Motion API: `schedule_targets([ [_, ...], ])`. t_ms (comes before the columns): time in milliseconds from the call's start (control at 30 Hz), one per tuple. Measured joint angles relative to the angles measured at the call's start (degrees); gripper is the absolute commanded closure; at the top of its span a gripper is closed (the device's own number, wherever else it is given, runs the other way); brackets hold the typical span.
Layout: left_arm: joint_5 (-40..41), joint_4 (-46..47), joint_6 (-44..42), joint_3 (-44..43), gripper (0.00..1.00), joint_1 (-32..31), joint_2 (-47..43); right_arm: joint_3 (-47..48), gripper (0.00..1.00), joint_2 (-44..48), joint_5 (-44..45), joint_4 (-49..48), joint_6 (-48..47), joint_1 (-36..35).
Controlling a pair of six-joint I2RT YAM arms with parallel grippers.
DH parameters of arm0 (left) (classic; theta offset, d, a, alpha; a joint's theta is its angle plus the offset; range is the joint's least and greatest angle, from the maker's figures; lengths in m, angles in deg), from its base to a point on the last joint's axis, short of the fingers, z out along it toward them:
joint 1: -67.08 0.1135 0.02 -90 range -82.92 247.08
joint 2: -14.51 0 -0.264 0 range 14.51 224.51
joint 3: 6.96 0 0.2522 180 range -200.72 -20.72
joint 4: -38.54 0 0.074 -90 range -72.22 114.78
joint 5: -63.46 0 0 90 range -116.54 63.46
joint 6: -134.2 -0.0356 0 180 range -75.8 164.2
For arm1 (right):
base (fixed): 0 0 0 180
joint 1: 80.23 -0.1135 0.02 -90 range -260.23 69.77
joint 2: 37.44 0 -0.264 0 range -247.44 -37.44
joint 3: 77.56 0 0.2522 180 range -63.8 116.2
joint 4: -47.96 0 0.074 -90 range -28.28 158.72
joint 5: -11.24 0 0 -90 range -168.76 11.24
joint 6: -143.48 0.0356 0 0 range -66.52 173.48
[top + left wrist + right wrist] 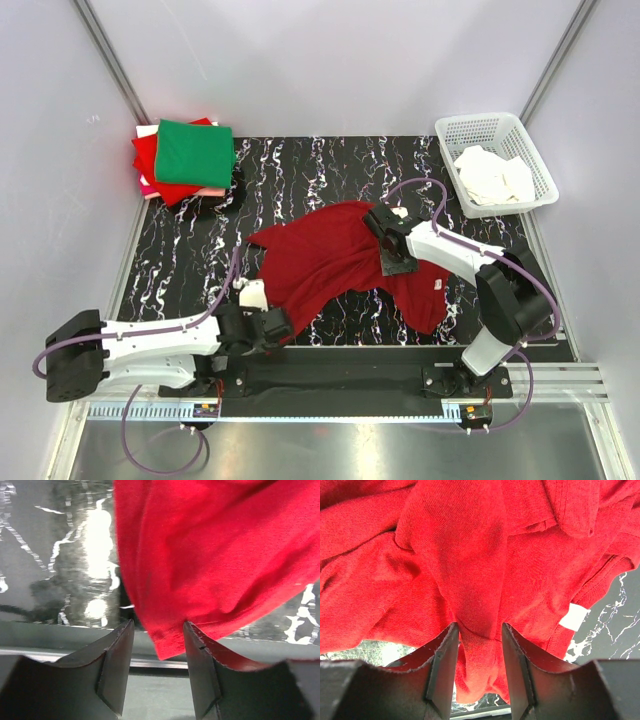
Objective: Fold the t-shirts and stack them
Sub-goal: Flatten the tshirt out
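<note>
On the black, white-veined table (330, 165), a folded stack of cloth t-shirts (185, 155), green on top, is seen at the back left. The left end effector (157, 630) is held with jaws apart around a hem corner of the dark crimson cloth t-shirt (335, 260) lying mid-table. The right end effector (479, 630) is open around a raised fold of it. A white plastic lattice basket (480, 122) is set at the back right.

The left arm (150, 345) and right arm (455, 250) are white shells with bulky black joints, looping purple cables (415, 182) and flat black fingers (117, 665).
</note>
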State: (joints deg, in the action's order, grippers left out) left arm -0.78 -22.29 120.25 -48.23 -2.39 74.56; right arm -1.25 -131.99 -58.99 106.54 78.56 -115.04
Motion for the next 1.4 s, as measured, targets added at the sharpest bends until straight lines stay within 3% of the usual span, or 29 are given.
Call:
schedule_targets([
  [233,-1.46,4.66,-3.04,0.7,0.67,2.38,-0.5,-0.48,0.54,0.0,-0.42,-0.15,0.02,0.04],
  [300,-1.64,5.44,-3.63,0.7,0.77,2.69,-0.13,-0.61,0.54,0.0,-0.44,-0.22,0.02,0.04],
  [367,-1.79,5.95,-3.72,0.7,0.93,2.73,0.11,-0.76,0.54,0.0,-0.46,-0.2,0.02,0.04],
  [433,-2.01,6.25,-3.87,0.7,1.0,2.75,0.11,-0.85,0.54,0.0,-0.46,-0.2,0.04,0.04],
  [600,-1.97,4.0,-3.13,0.66,1.0,2.73,-2.05,-0.94,0.55,0.09,-0.2,-0.2,0.57,0.13],
  [833,-0.66,0.46,0.11,2.99,1.0,2.27,-20.13,-1.57,0.62,5.27,0.13,0.0,1.22,4.35],
  [967,0.02,-1.57,2.21,6.32,1.0,2.27,-23.32,1.16,0.67,7.41,0.15,0.13,1.25,6.45],
  [1200,0.42,-2.19,3.02,7.41,1.0,2.27,-21.64,6.67,0.61,3.08,-1.07,-0.52,1.14,6.95],
  [1400,0.94,-1.03,2.95,7.41,1.0,2.27,-20.02,12.17,0.48,-6.38,-4.37,-0.48,0.39,8.39],
])
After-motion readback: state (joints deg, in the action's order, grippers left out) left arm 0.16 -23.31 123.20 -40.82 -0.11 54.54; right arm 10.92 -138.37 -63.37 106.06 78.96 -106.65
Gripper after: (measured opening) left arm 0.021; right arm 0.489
